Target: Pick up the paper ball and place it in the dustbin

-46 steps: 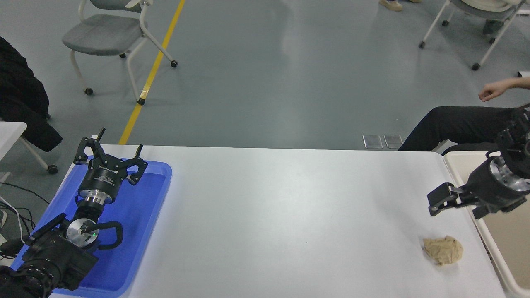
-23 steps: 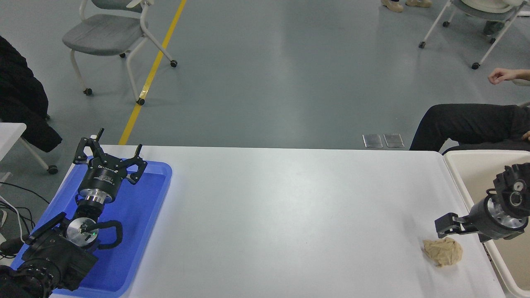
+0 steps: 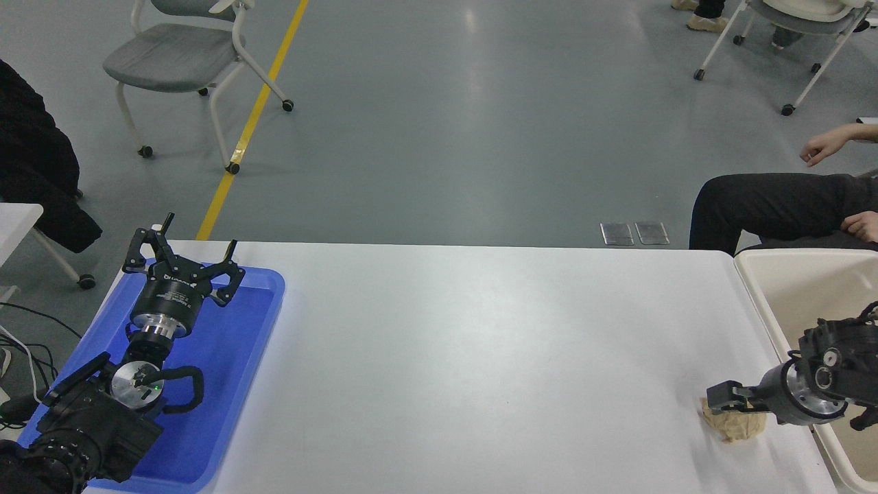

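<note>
Head view. Crumpled tan-brown paper ball (image 3: 735, 427) lies on the white worktop (image 3: 480, 357) at lower right of frame, just beside the near rim of the large cream-beige rectangular plastic dustbin (image 3: 768, 274), which runs off the right edge.

Right hand (image 3: 728, 401) comes in from the right edge, low, pointing toward the left of frame. Its black fingers now overlap the ball's upper edge and hide part of it. Cannot tell whether they are spread or closed on the paper: the tips merge with the wad from this angle.

Change: a second ago this hand was higher in frame, above the ball and clear of it; half a second ago it hung just above the wad; now it has dropped onto it. The ball has hardly shifted. Judgement: approach is done, the grasp is the step in hand, the lift and carry to the bin are not yet begun. Short carry, since the bin is just to the right.

Left hand (image 3: 184, 255) parked at lower left over the shallow bright blue plastic tray (image 3: 260, 302), fingers spread, holding nothing, unchanged.

A seated person's hand (image 3: 820, 147) shows at upper right, well apart from the work
</note>
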